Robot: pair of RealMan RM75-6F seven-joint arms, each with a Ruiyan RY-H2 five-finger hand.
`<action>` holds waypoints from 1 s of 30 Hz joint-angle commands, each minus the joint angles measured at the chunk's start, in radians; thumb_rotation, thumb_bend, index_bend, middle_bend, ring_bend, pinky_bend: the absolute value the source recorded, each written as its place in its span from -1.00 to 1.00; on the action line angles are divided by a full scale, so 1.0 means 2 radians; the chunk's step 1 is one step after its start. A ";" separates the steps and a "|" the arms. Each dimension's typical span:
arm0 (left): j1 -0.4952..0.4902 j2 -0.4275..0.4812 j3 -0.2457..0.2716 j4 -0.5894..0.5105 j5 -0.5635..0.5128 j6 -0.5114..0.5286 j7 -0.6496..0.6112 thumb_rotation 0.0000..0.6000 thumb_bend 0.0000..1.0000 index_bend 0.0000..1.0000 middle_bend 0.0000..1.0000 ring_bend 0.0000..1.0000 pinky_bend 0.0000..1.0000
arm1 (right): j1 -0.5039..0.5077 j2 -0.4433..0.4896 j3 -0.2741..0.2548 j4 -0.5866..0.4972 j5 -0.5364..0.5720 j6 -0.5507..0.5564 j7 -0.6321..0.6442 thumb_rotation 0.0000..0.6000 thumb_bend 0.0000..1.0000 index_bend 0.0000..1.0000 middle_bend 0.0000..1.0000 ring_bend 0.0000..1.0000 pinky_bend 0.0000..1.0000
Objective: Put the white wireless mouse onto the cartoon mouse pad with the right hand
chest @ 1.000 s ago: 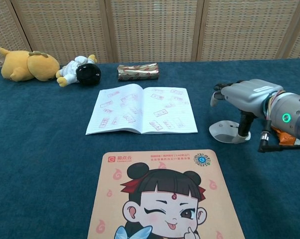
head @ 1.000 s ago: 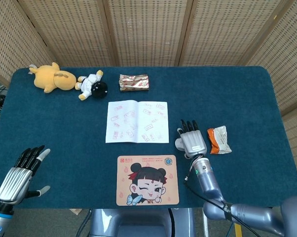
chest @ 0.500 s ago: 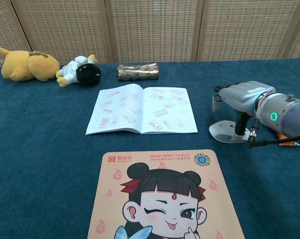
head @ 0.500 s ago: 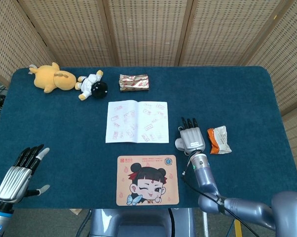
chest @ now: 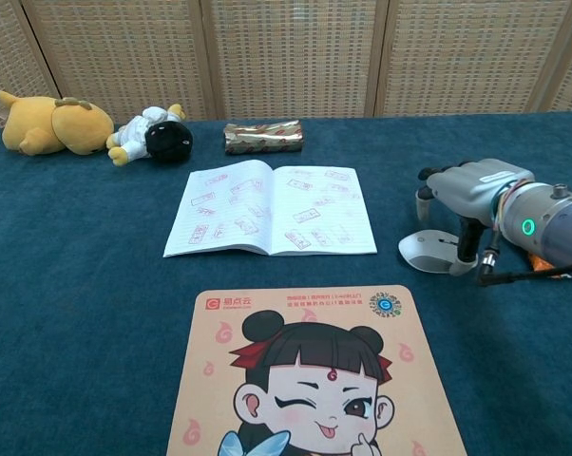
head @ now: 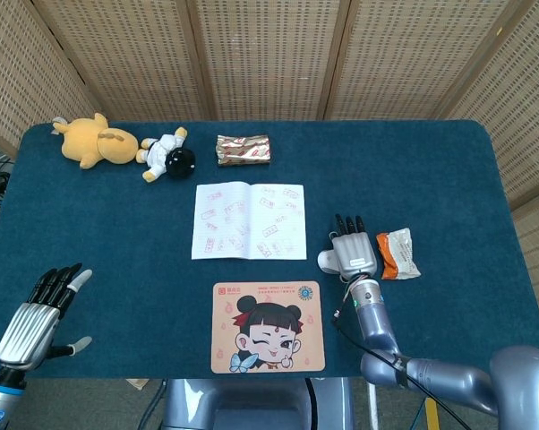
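Lying nearest my body, the cartoon mouse pad point(head: 268, 326) shows a winking girl's face. My right hand point(chest: 471, 190) arches over the white wireless mouse point(chest: 430, 252), fingers extended, grasping nothing. My left hand point(head: 35, 315) hovers unclenched and empty. The mouse, low and glossy, rests beyond the pad's right corner.

left robot hand point(head: 38, 315): open, fingers spread | right robot hand point(head: 353, 251): palm-down, empty

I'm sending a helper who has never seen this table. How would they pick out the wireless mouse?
Start at the open notebook; just past its right edge the right hand hovers. The mouse lies beneath it: small, smooth, white, unlike the orange snack packet beside it.
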 commanded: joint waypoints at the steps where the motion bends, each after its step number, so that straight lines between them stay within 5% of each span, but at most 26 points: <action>1: 0.000 0.000 0.000 0.000 0.001 0.001 0.000 1.00 -0.88 -1.00 -1.00 -1.00 -1.00 | 0.001 -0.001 -0.002 0.001 -0.001 0.000 0.002 1.00 -1.00 -0.39 -1.00 -1.00 -1.00; 30: 0.000 -0.001 0.001 0.000 0.001 0.000 0.001 1.00 -0.88 -1.00 -1.00 -1.00 -1.00 | 0.004 -0.010 -0.015 0.015 -0.010 -0.005 0.018 1.00 -0.89 -0.31 -1.00 -1.00 -1.00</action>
